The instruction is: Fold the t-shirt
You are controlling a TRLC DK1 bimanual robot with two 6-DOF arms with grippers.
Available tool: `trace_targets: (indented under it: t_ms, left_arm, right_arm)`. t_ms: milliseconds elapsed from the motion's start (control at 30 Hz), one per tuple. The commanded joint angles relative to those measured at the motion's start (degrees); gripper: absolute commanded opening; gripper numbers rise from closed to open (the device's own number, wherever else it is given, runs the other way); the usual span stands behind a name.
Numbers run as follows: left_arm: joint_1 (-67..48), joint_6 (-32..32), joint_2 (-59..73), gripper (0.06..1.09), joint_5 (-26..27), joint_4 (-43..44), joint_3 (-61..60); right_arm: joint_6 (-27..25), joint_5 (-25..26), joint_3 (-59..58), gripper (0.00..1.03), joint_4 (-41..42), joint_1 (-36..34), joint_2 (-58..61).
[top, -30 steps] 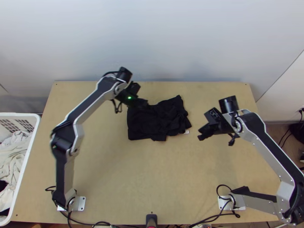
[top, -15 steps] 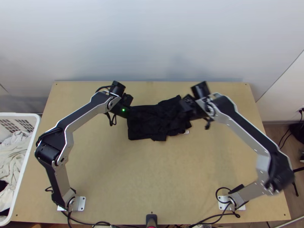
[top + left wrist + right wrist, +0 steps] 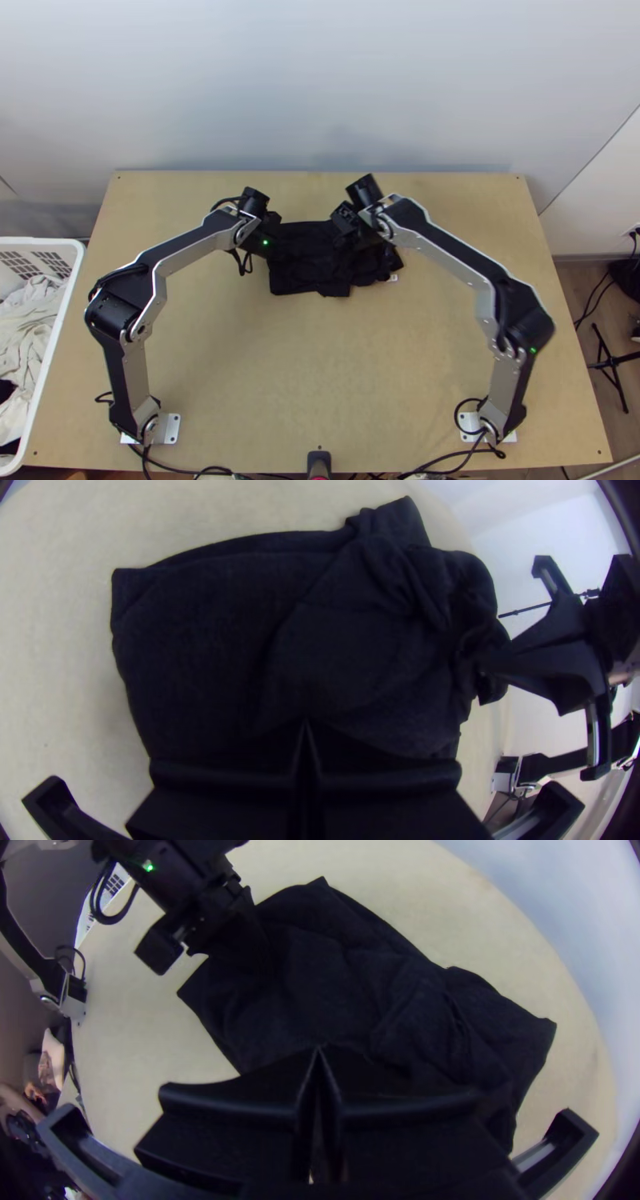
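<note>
The black t-shirt [image 3: 308, 276] lies folded into a compact, uneven rectangle, smoother at its left and bunched at its right, with a small white tag [image 3: 393, 278] at that end. My left gripper [image 3: 276, 244] is at the shirt's left side, and my right gripper [image 3: 342, 250] is over its middle-right part. In the left wrist view the left gripper [image 3: 305, 725] has its fingers together over the dark cloth [image 3: 220, 633]. The right gripper [image 3: 319, 1050] is likewise shut above the cloth [image 3: 333, 987] in the right wrist view. I cannot make out cloth pinched in either one.
A white laundry basket [image 3: 60, 320] holding pale clothes stands off the table's left edge. Bare wooden table [image 3: 320, 368] stretches in front of the shirt, between the two arm bases. Cables run along the near edge, and a wall rises behind the far edge.
From right of the shirt, the right gripper has swung left over it. The left gripper has come down the picture and slightly left to the shirt's left side. The shirt looks unmoved.
</note>
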Motion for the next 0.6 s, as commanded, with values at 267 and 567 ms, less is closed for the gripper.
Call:
trace_targets:
  t_ms: [267, 567]
  left_arm:
    - [-0.4, 0.2, 0.3, 0.10, -2.1, 1.2, -1.8]
    - [-1.7, 0.9, 0.3, 0.10, -2.6, 0.8, -2.7]
  right_arm:
    - [-0.9, 4.5, 0.8, 0.03, 6.7, -0.4, 12.8]
    - [-3.8, 4.8, -4.9, 0.03, 5.6, -9.6, 3.4]
